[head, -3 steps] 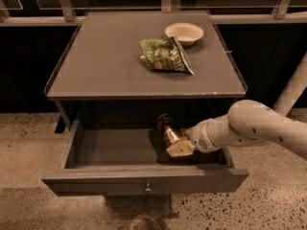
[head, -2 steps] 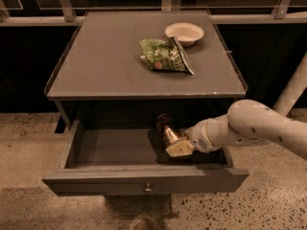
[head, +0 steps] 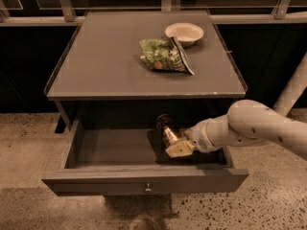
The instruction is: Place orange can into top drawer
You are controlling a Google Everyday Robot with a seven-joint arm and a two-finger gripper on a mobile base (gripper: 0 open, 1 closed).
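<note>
Currently, the small shiny orange-copper drink can w/ silver ends (head: 168,132) is seen inside the wide, shallow dark grey top drawer (head: 144,178), right of centre and towards the back wall. It is tilted, dark top end leaning to approx. 11 o'clock, and no flat rest on the drawer floor can be made out. That tilt is best explained by a loosening grip: the robot's two-finger gripper (head: 175,145) is judged to be opening round the can's lower body, w/ one pale tan pad (head: 178,149) showing at the can's 5 o'clock. The tool is thus set at approx. 4–5 o'clock of the can and touching it, and the can's upper end is left clear of it.

The drawer is pulled fully out, so the cavity is exposed from above; its flat front panel w/ the small round metal knob (head: 147,189) lies at 6 o'clock of the can. The thick white arm (head: 249,126) is brought in from 3 o'clock, over the drawer's right wall, prob. to stay under the grey table top (head: 105,66).

On that top, at approx. 12 o'clock of the can, a green crinkled chip bag (head: 165,56) is left, w/ a pale shallow bowl (head: 184,32) just beside it at its 1 o'clock. Neither is touched.

The placing step is judged near done: release is under way.
</note>
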